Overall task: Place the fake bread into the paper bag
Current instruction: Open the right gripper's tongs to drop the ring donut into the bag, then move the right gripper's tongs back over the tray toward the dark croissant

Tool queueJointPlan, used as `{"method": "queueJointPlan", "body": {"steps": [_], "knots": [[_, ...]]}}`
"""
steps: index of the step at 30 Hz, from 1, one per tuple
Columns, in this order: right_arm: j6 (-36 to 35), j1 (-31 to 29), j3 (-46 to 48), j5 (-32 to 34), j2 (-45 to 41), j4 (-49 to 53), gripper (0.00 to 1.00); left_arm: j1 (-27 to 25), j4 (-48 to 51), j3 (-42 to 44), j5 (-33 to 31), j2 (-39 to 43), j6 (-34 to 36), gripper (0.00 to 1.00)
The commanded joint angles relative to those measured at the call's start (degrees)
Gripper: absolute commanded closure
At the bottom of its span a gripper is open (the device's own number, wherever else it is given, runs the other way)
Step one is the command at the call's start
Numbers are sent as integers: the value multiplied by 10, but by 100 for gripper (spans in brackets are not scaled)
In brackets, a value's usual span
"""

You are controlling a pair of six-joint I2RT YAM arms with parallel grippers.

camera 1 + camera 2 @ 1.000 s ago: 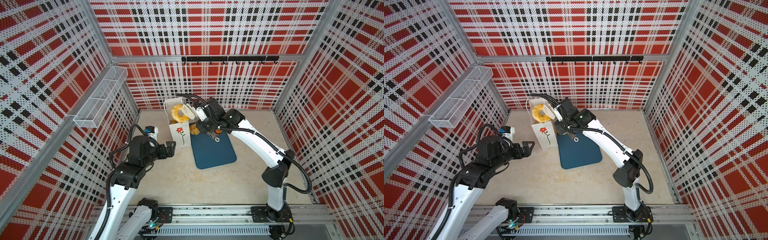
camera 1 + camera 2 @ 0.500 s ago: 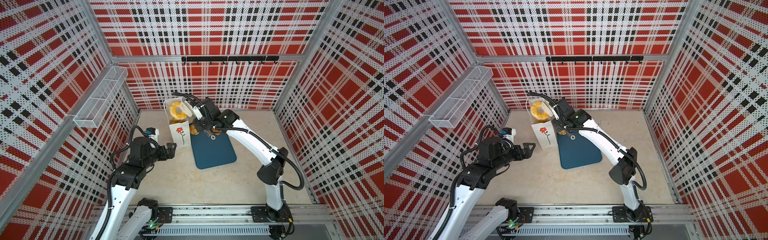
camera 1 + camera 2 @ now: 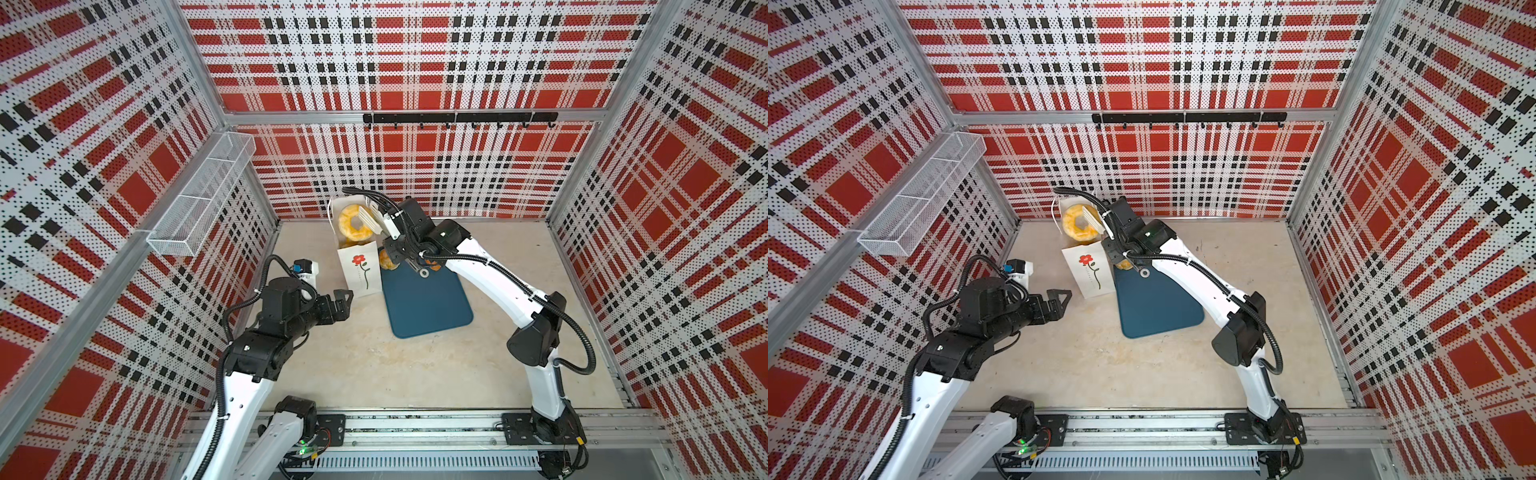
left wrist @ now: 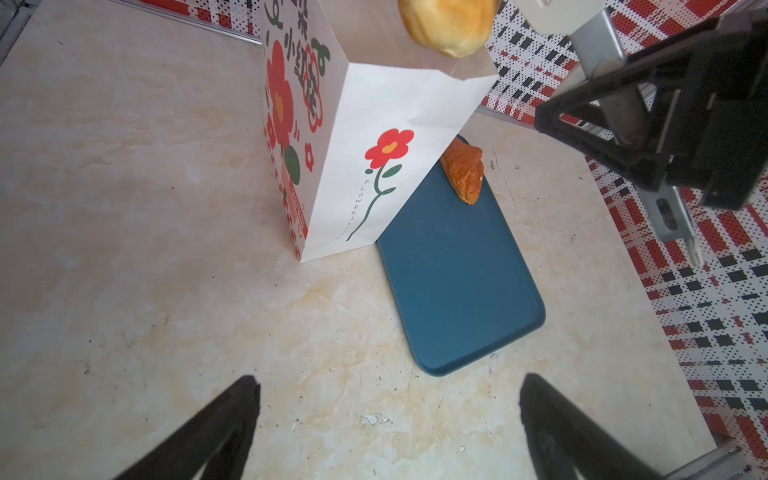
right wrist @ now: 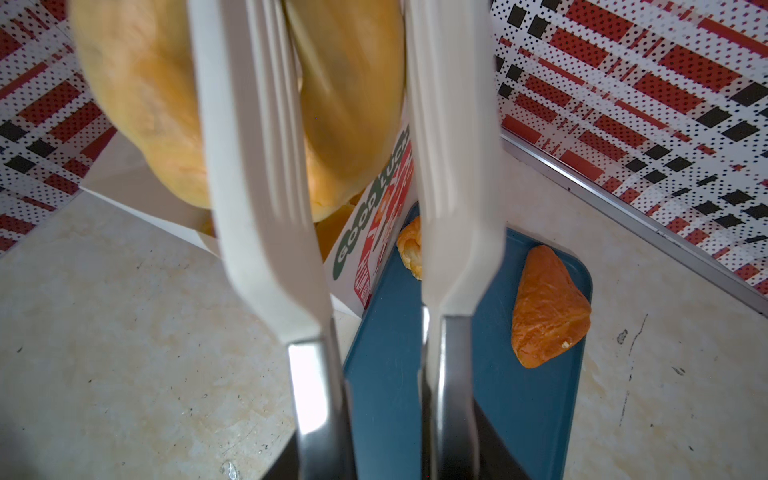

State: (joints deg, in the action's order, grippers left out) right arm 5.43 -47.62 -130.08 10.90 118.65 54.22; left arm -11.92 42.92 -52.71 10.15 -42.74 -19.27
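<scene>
Doughnut (image 5: 137, 104) blurred — croissant (image 5: 409, 249) half-hidden behind tongs (image 5: 453, 166)

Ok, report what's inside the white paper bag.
The white paper bag shows a golden ring doughnut at its mouth, white tongs beside it, yellow bread beneath. Deeper contents are covered.

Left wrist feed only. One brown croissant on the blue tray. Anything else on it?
Observer: Yes, a yellow pastry lies on the blue tray close beside the paper bag; the bag hides it from you.
Operator: Yellow lump at the bag's top?
Observer: A ring doughnut, at the bag's open mouth.
Operator: What's holding it?
Observer: The white tongs in the right gripper; the doughnut's side sits between their parted blades. A pinch I cannot confirm.
</scene>
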Motion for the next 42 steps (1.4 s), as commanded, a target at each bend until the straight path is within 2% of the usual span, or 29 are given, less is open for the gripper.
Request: {"method": "queueJointPlan", "body": {"steps": [1, 4, 12, 26, 33, 38, 42], "knots": [[-7, -5, -33, 12, 6, -34, 57, 4, -6, 4, 3, 5, -3, 1], [-8, -5, -41, 11, 10, -27, 53, 6, -6, 5, 4, 6, -3, 1], [-14, -8, -34, 9, -8, -14, 51, 6, -5, 6, 3, 12, -3, 1], [-13, -6, 126, 37, -121, -44, 48, -6, -13, 39, -10, 46, -29, 1], [3, 4, 210, 37, -162, -70, 47, -51, -15, 47, -52, 44, -41, 1], [14, 15, 263, 37, -185, -76, 48, -113, -21, 49, -97, 33, -50, 1], [23, 31, 315, 35, -208, -83, 47, -138, -26, 49, -115, 20, -53, 1]]}}
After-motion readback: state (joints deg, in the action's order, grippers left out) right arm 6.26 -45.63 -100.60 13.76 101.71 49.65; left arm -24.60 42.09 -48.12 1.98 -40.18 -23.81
